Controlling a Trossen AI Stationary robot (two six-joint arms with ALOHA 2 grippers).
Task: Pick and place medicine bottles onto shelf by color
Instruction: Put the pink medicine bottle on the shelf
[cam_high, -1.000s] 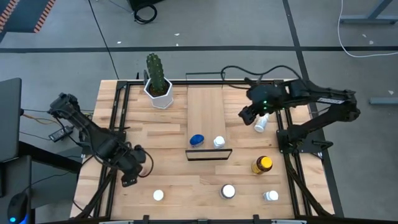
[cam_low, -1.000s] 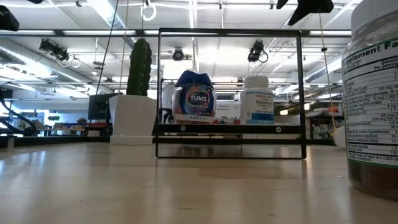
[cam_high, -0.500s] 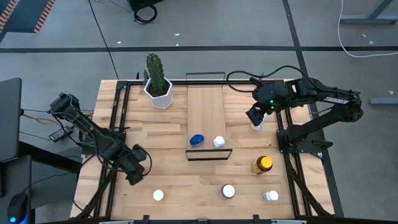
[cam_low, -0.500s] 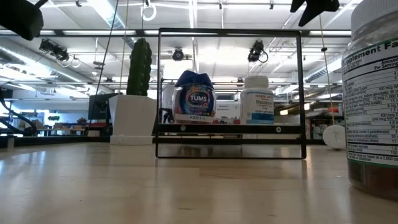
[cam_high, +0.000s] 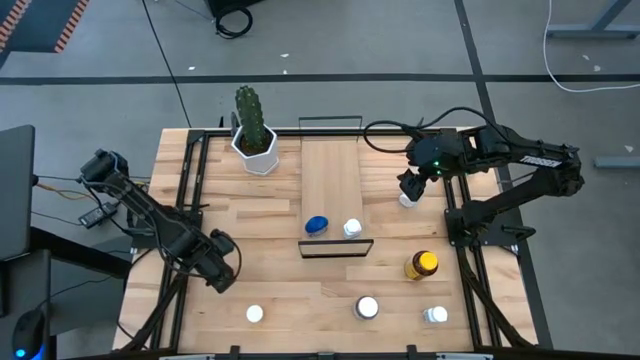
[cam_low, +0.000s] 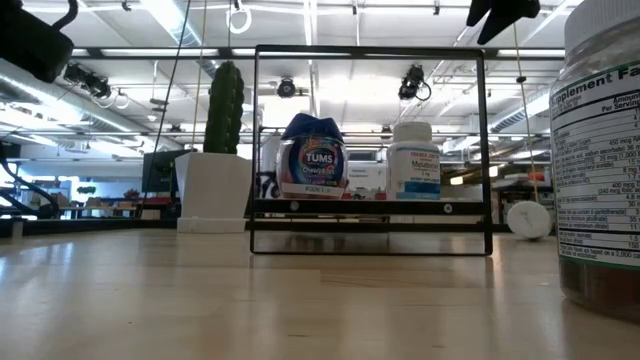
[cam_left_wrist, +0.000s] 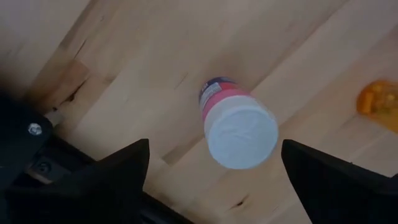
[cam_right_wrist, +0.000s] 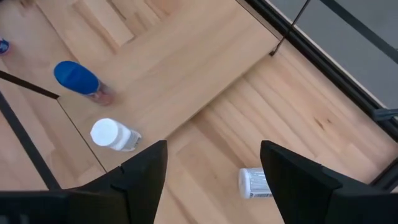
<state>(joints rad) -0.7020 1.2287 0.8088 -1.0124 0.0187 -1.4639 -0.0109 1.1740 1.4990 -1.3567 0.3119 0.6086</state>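
The shelf (cam_high: 331, 180) lies mid-table with a blue-lidded bottle (cam_high: 317, 225) and a white-capped bottle (cam_high: 352, 228) standing at its near end. My left gripper (cam_high: 216, 272) hangs open, pointing down, at the near left; in its wrist view a pink-labelled, white-capped bottle (cam_left_wrist: 239, 129) stands on the table below, ahead of the open left gripper (cam_left_wrist: 216, 149). My right gripper (cam_high: 410, 188) is open, high above a white bottle (cam_right_wrist: 255, 182) lying on its side just right of the shelf.
A cactus in a white pot (cam_high: 253, 128) stands at the shelf's far left corner. An amber bottle with a yellow cap (cam_high: 422, 263) and three white-capped bottles (cam_high: 367, 307) stand along the near side. Black frame rails (cam_high: 185, 200) run along both table sides.
My left gripper has sunk toward the table and rolled about its own axis, its arm looming larger in the low view's upper left. My right gripper has rolled in place. The lying white bottle has rolled a little toward the shelf.
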